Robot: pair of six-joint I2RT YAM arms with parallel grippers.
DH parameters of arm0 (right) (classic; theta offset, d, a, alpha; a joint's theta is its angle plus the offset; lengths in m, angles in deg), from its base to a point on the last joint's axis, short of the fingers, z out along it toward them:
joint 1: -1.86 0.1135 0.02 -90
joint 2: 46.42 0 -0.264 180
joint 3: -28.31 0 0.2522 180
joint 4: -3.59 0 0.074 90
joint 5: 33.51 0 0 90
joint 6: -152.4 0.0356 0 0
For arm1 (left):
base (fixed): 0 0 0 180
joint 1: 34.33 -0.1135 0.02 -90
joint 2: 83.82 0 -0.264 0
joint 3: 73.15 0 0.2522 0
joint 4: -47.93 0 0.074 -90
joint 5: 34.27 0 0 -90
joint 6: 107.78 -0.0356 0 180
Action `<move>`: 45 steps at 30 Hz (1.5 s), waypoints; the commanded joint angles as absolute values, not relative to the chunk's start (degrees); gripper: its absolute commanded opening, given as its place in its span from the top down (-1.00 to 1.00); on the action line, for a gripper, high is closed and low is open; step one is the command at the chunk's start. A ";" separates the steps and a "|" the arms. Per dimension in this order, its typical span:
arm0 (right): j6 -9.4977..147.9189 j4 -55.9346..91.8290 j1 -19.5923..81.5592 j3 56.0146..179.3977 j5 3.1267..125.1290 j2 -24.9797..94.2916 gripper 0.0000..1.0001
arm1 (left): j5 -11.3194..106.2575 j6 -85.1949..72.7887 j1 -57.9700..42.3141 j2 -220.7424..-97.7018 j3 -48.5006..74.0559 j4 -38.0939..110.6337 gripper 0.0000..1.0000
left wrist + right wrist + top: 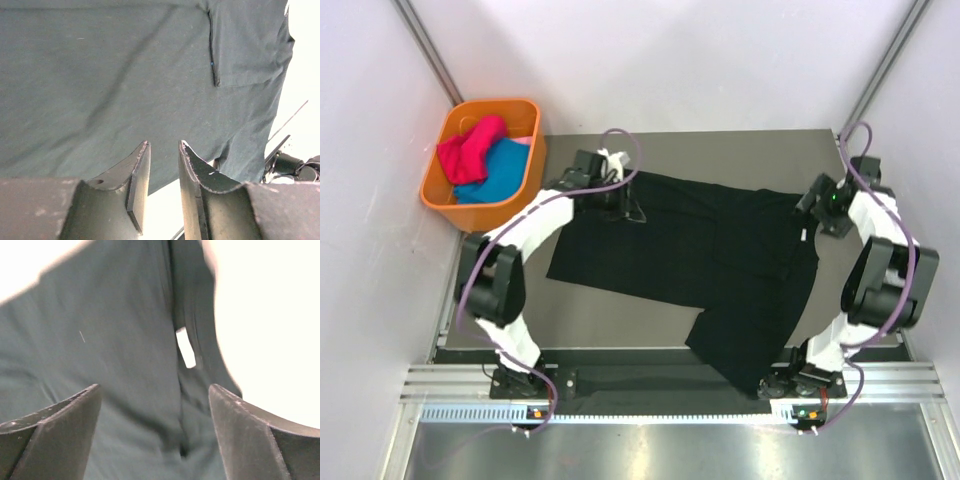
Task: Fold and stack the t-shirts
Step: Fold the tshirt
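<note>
The grey table (620, 320) is filling the middle of the top view. The black t-shirt (690, 245) is lying spread across it, running from the upper centre down to the lower right, where its end is reaching over the table's near edge. In the upper left corner the orange basket (432, 185) is sitting on the table's corner. It is holding the magenta t-shirt (470, 148), which is draped partly over the teal t-shirt (500, 170).

The left gripper (623, 205) is hovering at the black shirt's upper left edge. In its wrist view its fingers (140, 170) are standing a narrow gap apart, with nothing pinched between them and the dark cloth (125, 75) lying beyond.

The right gripper (808, 222) is hanging over the shirt's upper right edge. In its wrist view its jaws are spread wide and holding nothing, with the cloth (125, 365) lying blurred beneath.
</note>
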State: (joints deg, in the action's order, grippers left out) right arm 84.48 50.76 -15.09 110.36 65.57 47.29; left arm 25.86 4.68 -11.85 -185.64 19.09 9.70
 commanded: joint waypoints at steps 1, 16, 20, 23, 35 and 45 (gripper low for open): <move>84.72 47.50 -15.54 119.49 63.78 54.18 -0.68 | 26.55 1.55 -13.31 -178.57 14.89 9.99 0.32; 79.01 52.85 -15.55 145.16 62.38 77.14 -0.33 | 28.40 0.94 -15.43 -178.12 11.10 10.96 0.27; 77.69 54.00 -15.63 146.49 62.46 78.99 -0.23 | 26.38 1.73 -16.22 -181.19 11.80 11.40 0.24; 76.99 55.14 -15.63 147.45 61.76 80.22 -0.15 | 24.62 1.73 -17.10 -183.47 13.64 10.27 0.22; 78.56 55.85 -15.63 148.33 57.21 83.04 0.83 | 21.54 3.49 -22.02 -186.03 14.70 10.61 0.21; 84.28 50.59 -15.02 151.76 45.15 83.30 1.00 | 21.18 4.98 -25.36 -189.98 17.85 10.53 0.10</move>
State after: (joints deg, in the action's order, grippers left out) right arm 82.27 55.85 -15.12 147.70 51.58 82.94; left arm 22.02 4.24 -23.58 -187.73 13.77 9.22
